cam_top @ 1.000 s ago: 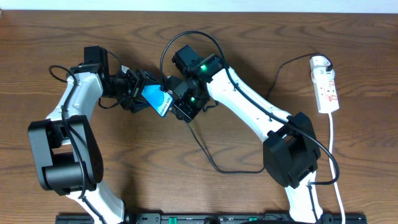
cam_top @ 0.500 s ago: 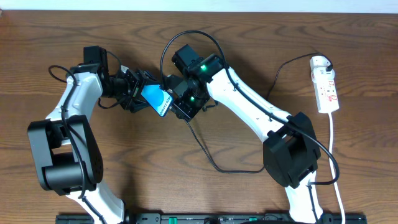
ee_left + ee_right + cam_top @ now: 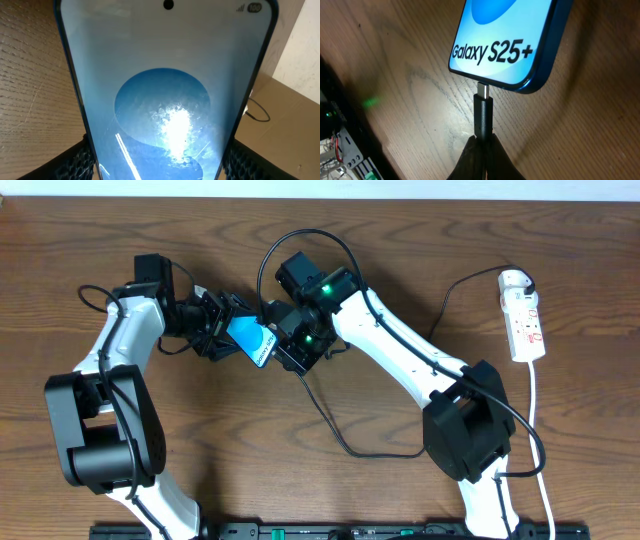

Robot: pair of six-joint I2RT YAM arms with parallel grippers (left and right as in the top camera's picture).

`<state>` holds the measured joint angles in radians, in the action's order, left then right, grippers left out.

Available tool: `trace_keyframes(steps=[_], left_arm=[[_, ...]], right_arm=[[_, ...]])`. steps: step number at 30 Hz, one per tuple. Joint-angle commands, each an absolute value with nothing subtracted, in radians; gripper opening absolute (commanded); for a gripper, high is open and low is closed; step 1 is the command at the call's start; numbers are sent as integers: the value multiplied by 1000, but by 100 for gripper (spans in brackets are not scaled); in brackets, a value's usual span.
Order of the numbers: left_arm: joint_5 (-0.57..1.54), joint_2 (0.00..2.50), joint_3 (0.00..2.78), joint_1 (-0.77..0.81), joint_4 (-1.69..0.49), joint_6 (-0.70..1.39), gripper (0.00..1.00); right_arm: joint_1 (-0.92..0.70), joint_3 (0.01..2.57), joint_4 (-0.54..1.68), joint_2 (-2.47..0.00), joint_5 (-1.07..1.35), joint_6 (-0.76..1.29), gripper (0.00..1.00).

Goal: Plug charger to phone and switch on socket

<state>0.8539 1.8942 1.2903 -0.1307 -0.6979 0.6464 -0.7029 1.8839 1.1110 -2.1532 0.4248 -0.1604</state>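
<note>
Wood table [image 3: 200, 470], room all round; phone [image 3: 251, 339] diagonal, port end facing right pincer [image 3: 479, 150] (clamped on charger [image 3: 483, 112] tip); left pincer [image 3: 230, 332] gripping phone edges.

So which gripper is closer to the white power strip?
Right. The right gripper, pinching the cable plug at the phone, is mid-table, well short of the power strip; the left gripper, holding the phone, is farther away.

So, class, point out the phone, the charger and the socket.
phone [image 3: 505, 30], right wrist view, lower screen.
charger [image 3: 483, 112], right wrist view, black plug tip.
socket [image 3: 526, 325], overhead view, white body.
</note>
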Motion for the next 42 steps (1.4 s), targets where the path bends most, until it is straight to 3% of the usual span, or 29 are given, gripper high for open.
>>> trace_keyframes(steps=[1,28,42], left_arm=[[878,1875,1298,-131,-702,632,55],[870,1875,1297,-131,-702,632,55],[773,1875,1297,-131,-701,679,55]], right_arm=[[-710,1903,1106,-2163,421,-142,1],[-710,1903,1118,-2162,387,-123,1],[-589,1903,1068,-2160,350,82,1]])
